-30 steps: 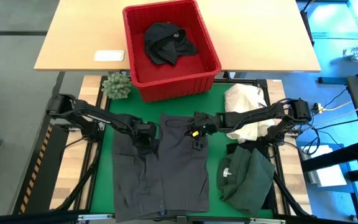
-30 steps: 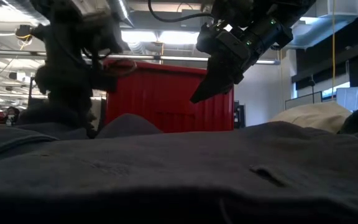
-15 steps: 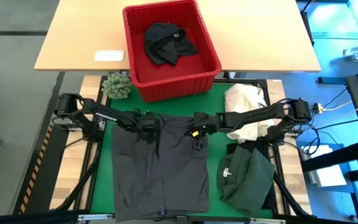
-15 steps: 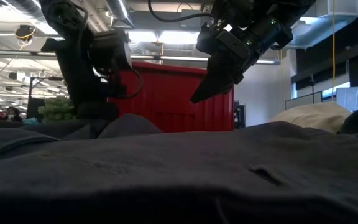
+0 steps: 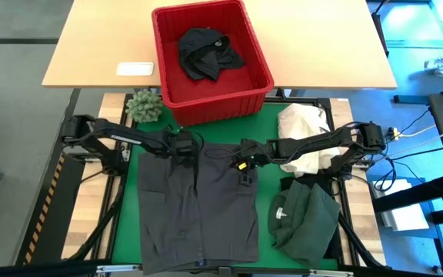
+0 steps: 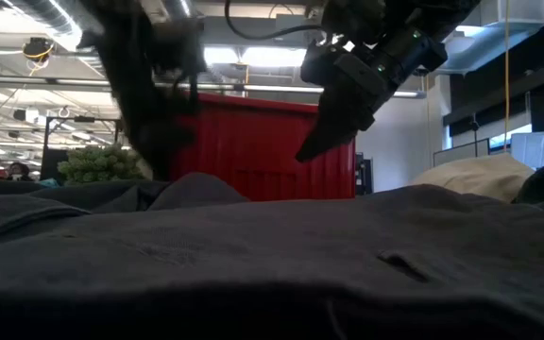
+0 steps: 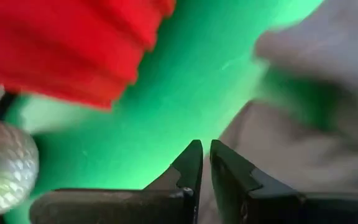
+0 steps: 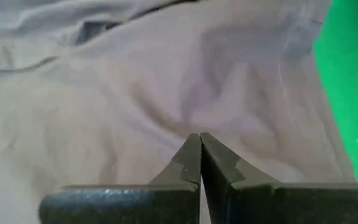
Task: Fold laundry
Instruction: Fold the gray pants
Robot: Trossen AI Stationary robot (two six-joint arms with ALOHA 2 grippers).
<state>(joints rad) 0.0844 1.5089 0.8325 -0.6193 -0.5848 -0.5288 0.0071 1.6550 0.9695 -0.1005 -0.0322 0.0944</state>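
A dark grey garment lies spread flat on the green mat. My left gripper is shut over the garment's far edge, where grey cloth meets green mat in the left wrist view, with nothing between the fingers. My right gripper is shut and hangs a little above the garment's far right part; in the low view its tip is clear of the cloth. A black garment lies in the red basket. A dark green garment lies bunched at the near right. My left gripper stands at the grey garment's far edge. In the low view a hump of cloth hides its tips, so I cannot tell whether it touches the cloth.
A cream-white cloth heap lies under the right arm. A small green plant stands at the mat's far left corner, beside the basket. A white flat object lies on the wooden table behind.
My left gripper has moved toward the table's far edge and the red basket, rising a little and turning at the wrist as it went. Its fingers have stayed shut. My right arm has kept still.
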